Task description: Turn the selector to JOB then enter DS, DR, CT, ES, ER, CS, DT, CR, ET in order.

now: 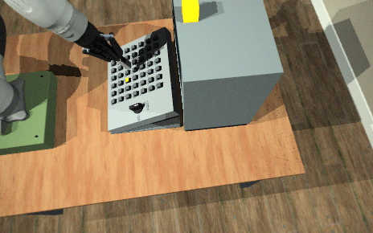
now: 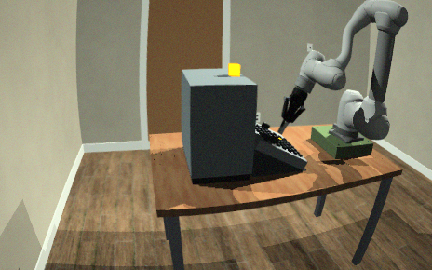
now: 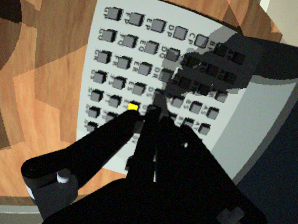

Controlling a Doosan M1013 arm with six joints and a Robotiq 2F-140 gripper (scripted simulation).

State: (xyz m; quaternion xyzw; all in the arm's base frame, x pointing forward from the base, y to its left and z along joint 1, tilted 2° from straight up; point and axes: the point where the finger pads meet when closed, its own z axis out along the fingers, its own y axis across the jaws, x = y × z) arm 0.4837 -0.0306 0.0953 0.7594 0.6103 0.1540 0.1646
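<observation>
Selector (image 1: 137,108) visible from top.

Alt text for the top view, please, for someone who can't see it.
A robot arm reaches in from the upper left, its closed jaws over a sloping keypad where one key glows yellow. A black selector knob sits below the keys; a big grey box with a yellow block on top stands to the right on the wooden table.
</observation>
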